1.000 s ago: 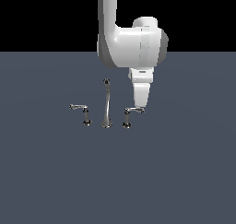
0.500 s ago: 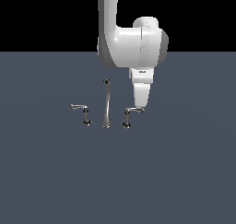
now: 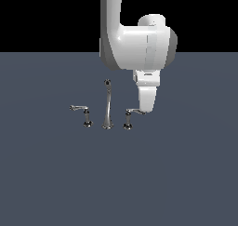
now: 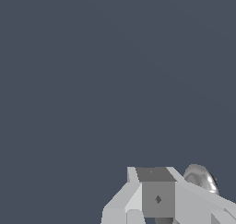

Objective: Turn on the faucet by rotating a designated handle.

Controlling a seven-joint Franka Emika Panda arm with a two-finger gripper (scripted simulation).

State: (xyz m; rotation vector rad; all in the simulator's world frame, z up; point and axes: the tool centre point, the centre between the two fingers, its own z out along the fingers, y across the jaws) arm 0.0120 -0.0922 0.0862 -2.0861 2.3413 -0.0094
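The handle [image 3: 128, 119] I have to turn sits a little below the middle of the exterior view, just right of center: a short post on a dark base with its thin lever [image 3: 135, 111] reaching toward the exterior view's right. It belongs to the faucet [image 3: 107, 109], whose tall spout [image 3: 107, 104] stands just to its left, with the twin post [image 3: 86, 118] further left, its lever pointing the other way.

My gripper [image 3: 143, 111] hangs down from the white arm [image 3: 135, 39] and its tip is right at the outer end of that lever; it looks to be touching or very nearly so, though I can't tell which from here. In the wrist view I see only the grey fingers [image 4: 156, 197] in the lower right corner, with a rounded chrome piece [image 4: 200, 178] just behind them, probably part of the faucet. Whether the fingers are apart or together I cannot tell; they look close, with nothing clearly held between them.

My read: the approach is done and I'm placed against the lever's end. The lever points sideways much like its twin's, so I judge little or no turning is done, and the push that swings it round the post is what's left
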